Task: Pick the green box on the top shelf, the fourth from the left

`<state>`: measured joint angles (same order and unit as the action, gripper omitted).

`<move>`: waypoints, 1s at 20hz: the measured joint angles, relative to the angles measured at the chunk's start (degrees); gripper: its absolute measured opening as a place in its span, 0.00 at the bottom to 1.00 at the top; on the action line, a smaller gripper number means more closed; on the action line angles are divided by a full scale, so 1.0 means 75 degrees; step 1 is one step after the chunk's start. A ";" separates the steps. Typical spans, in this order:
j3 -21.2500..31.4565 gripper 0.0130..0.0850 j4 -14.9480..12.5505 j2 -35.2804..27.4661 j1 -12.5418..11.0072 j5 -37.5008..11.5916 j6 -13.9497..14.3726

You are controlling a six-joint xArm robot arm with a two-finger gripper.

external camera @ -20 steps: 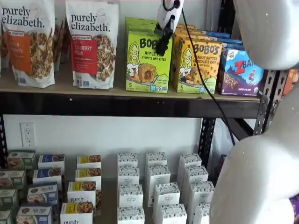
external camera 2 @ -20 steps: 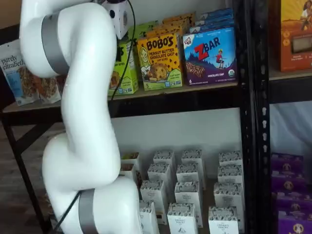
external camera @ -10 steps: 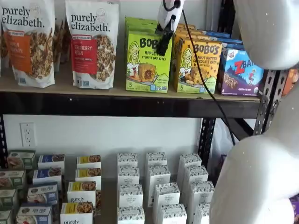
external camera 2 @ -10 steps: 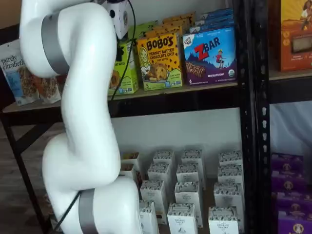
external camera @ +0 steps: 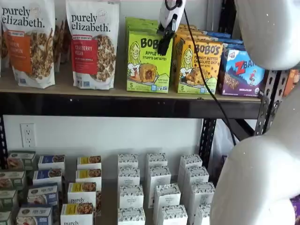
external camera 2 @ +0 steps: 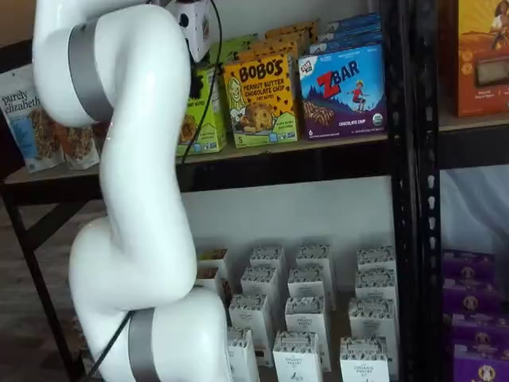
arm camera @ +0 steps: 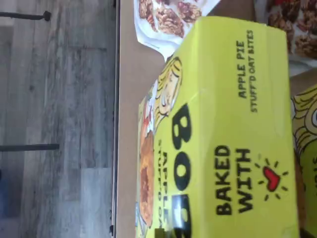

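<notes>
The green box (external camera: 145, 65) is a lime-green Bobo's Apple Pie box at the front of its row on the top shelf (external camera: 93, 104), between a granola bag and a yellow-orange Bobo's box. Its right edge also shows past my arm in a shelf view (external camera 2: 208, 119). My gripper (external camera: 163, 47) comes down from above, and its black fingers lie over the box's top right corner, closed on it. The wrist view is filled by the box's top and front (arm camera: 233, 129), with the tan shelf board (arm camera: 130, 124) beside it. The fingertips just show at its bottom edge.
Purely Elizabeth granola bags (external camera: 92, 42) stand left of the green box. A yellow-orange Bobo's peanut butter box (external camera: 197, 65) and a blue ZBar box (external camera: 241, 70) stand to its right. Small white cartons (external camera: 157, 187) fill the shelf below. My white arm (external camera 2: 135, 199) covers much of one shelf view.
The green box has shifted slightly upward and its front looks a little smaller. The gripper has risen a touch with it.
</notes>
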<state>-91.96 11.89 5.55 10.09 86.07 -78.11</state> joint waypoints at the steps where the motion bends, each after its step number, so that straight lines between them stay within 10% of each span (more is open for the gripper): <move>1: -0.0011 0.56 0.0000 -0.0004 0.0005 0.0011 0.0005; 20: -0.0086 0.50 -0.0074 -0.0017 0.0074 0.0140 0.0076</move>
<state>-92.60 11.33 5.42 10.65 87.12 -77.54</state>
